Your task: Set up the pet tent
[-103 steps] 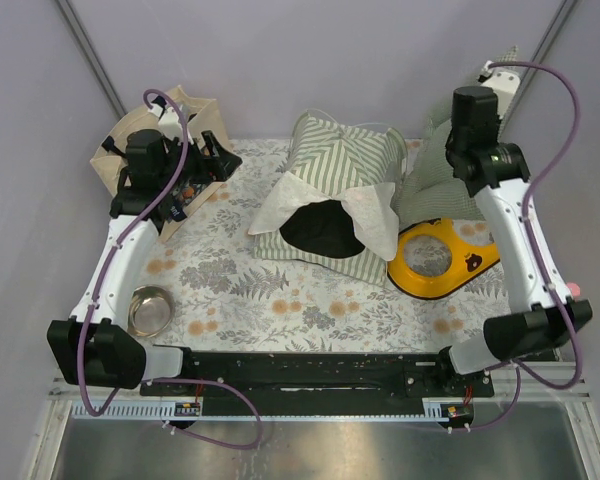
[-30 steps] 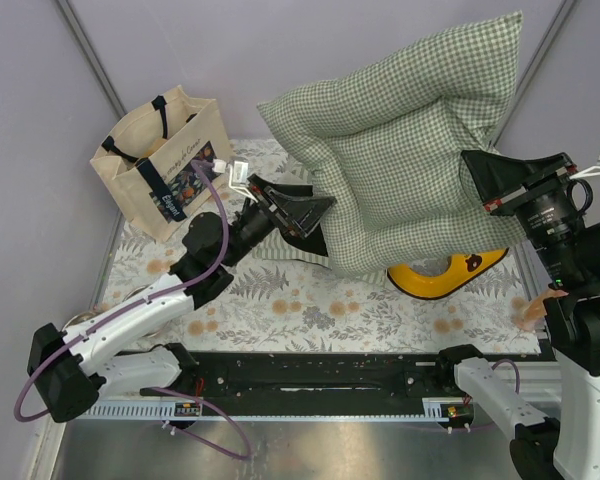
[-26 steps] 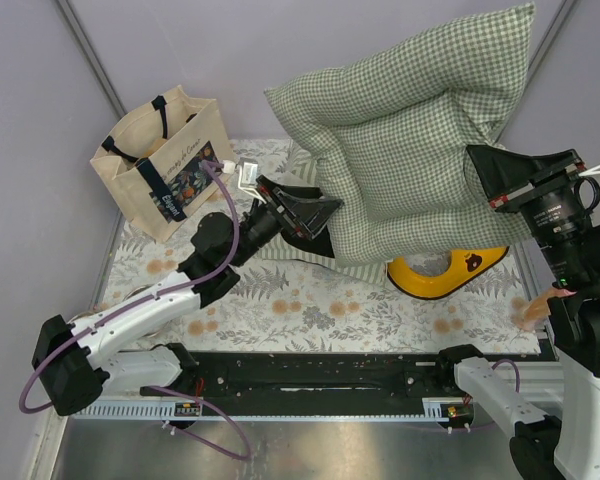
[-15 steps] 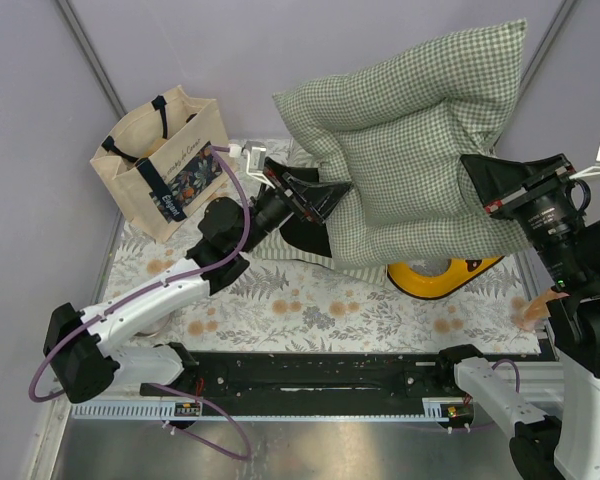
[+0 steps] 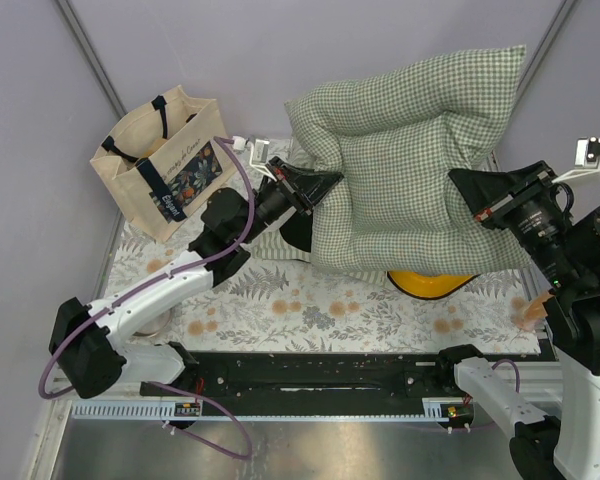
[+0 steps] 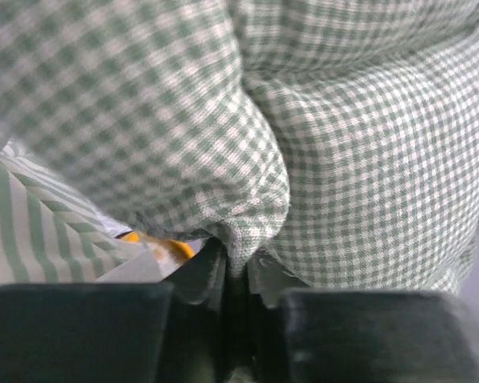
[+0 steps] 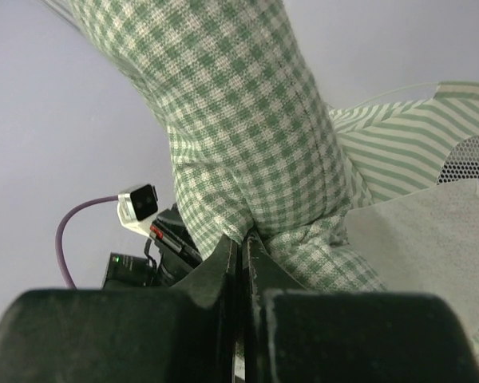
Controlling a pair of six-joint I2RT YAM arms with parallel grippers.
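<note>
The green checked cushion (image 5: 410,150) hangs in the air across the middle, held by both arms. My left gripper (image 5: 320,183) is shut on a fold at its left edge, shown close in the left wrist view (image 6: 238,267). My right gripper (image 5: 467,187) is shut on its right edge, the fabric pinched between the fingers (image 7: 241,239). The pet tent (image 5: 272,247) stands behind and below the cushion, mostly hidden. Its green-and-white stripes (image 7: 415,136), mesh panel (image 7: 473,159) and white flap (image 7: 423,231) show in the right wrist view. A striped strip (image 6: 32,227) shows in the left wrist view.
A beige tote bag (image 5: 160,155) stands at the back left. A yellow ring-shaped thing (image 5: 430,282) lies under the cushion's lower edge. A floral mat (image 5: 330,300) covers the table. Grey walls close in the back and both sides.
My left gripper has reached the cushion's left edge and closed on it. The cushion has risen higher; the right gripper keeps its hold.
</note>
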